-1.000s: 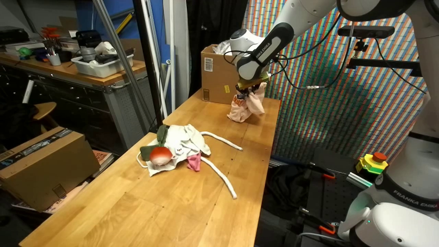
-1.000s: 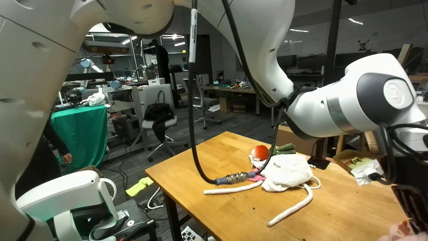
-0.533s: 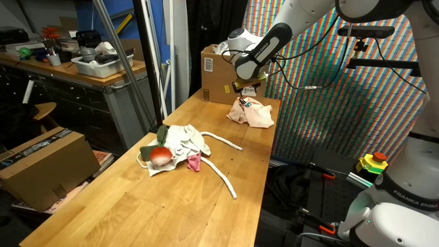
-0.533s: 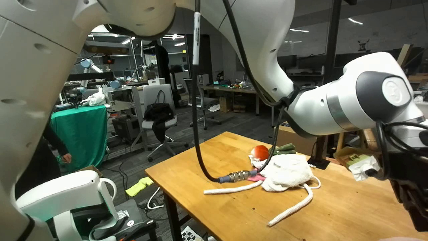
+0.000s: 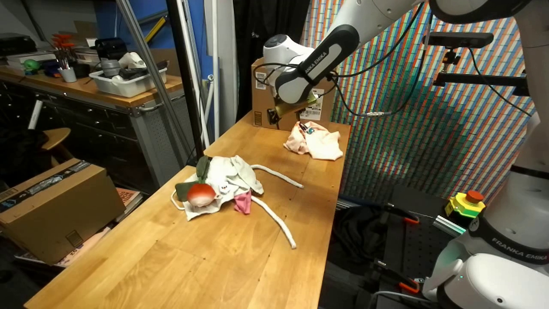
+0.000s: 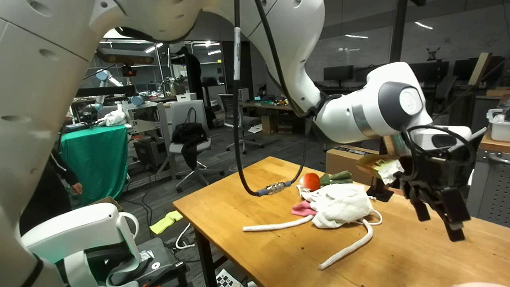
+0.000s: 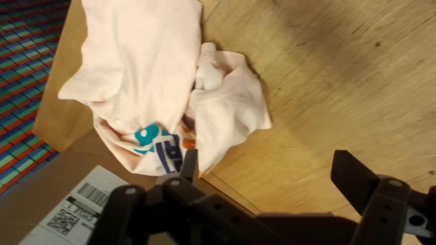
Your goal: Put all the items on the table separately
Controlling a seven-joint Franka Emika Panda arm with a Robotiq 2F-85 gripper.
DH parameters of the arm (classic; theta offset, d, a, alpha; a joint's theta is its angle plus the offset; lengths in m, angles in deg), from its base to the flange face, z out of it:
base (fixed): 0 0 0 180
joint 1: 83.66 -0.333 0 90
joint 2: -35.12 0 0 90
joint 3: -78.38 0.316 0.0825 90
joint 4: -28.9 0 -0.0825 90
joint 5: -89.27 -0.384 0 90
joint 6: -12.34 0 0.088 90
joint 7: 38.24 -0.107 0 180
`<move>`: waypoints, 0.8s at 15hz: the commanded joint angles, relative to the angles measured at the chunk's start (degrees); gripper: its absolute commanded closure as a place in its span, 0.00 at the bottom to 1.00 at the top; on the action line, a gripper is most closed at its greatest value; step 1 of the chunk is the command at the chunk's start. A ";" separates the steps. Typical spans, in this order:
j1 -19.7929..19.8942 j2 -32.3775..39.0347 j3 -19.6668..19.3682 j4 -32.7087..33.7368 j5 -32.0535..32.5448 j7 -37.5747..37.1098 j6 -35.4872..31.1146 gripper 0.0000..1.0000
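A pale pink cloth (image 5: 324,145) with printed letters lies crumpled on the wooden table (image 5: 171,266), near its far end. My gripper (image 7: 265,160) is open and hangs above the wood beside this cloth, nothing between its fingers; one finger overlaps the cloth's edge in the wrist view. In both exterior views a pile holds a white cloth (image 6: 338,205), a red-orange ball (image 6: 310,181), dark green cloth (image 6: 338,177) and a small deeper-pink cloth (image 6: 303,209). Curved lengths of thick white rope come out of it, and a thin white cord (image 5: 174,201) loops at its edge.
Behind the pale pink cloth stands a brown cardboard box (image 5: 266,105) with a white label (image 7: 68,211). A metal pole (image 5: 150,77) and a cluttered workbench (image 5: 98,101) stand past the table's edge. Another cardboard box (image 5: 60,214) sits lower down beside the table.
The gripper has let go of the pale pink cloth, which has sunk onto the table. My arm has since moved left in both exterior views, off the cloth. The pile looks unchanged.
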 commanded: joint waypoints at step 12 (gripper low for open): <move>-5.97 -0.42 12.39 8.66 -2.27 22.59 8.55 0.00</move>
